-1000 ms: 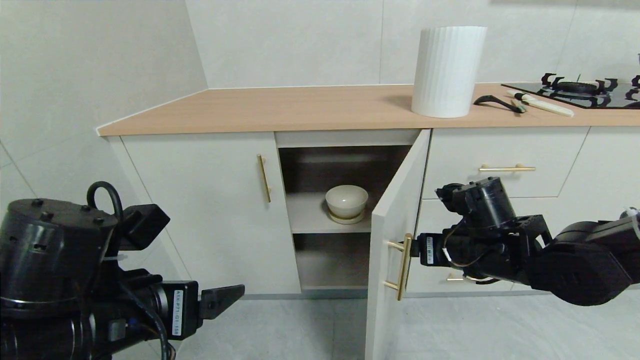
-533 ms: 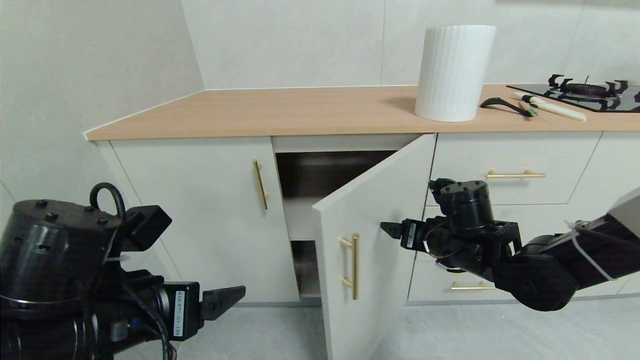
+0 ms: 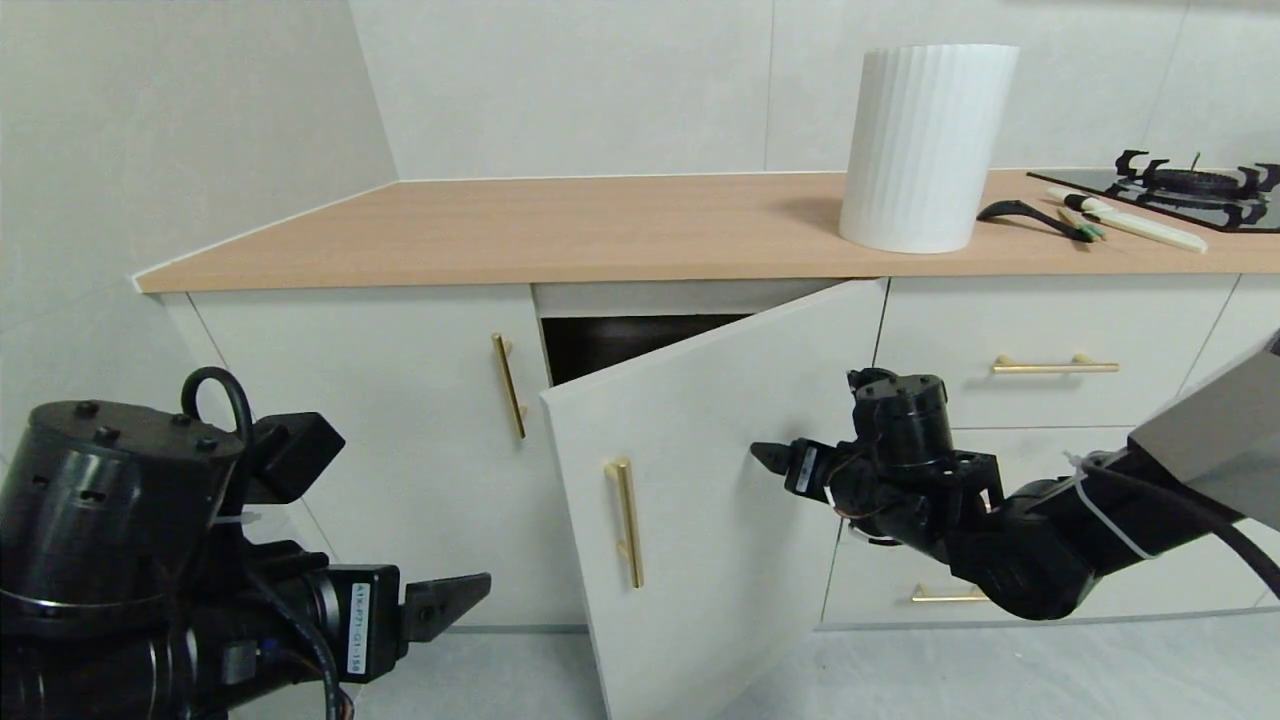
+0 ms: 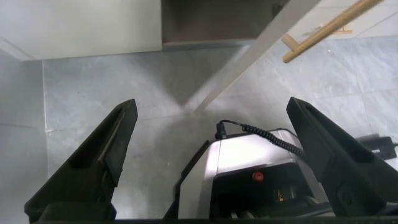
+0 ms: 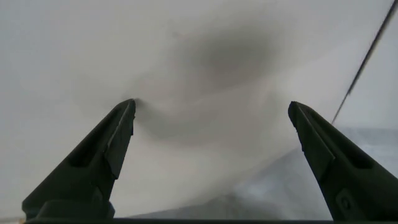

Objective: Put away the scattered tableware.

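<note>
**Cabinet door swung most of the way shut**

A second earlier the cabinet door had stood wide open, with a bowl on a plate on the inner shelf. It now hung at a shallow angle, leaving only a dark wedge of the opening under the table and screening that shelf. The right hand, which had been at the door's brass handle, was now at the door's outer face, nearer the hinge side. The head camera had shifted too, so the whole scene sat a little differently. The left hand had also moved a little.

On the table stood a tall white ribbed canister. Beside it, toward the stove, lay scattered utensils: a black one, green-tipped sticks and a pale-handled piece. The closed neighbouring door was to the left, drawers to the right.

The right hand's fingers were spread wide and held nothing, their tips against or just off the door panel. The left hand hung low over the floor, fingers apart and holding nothing.
</note>
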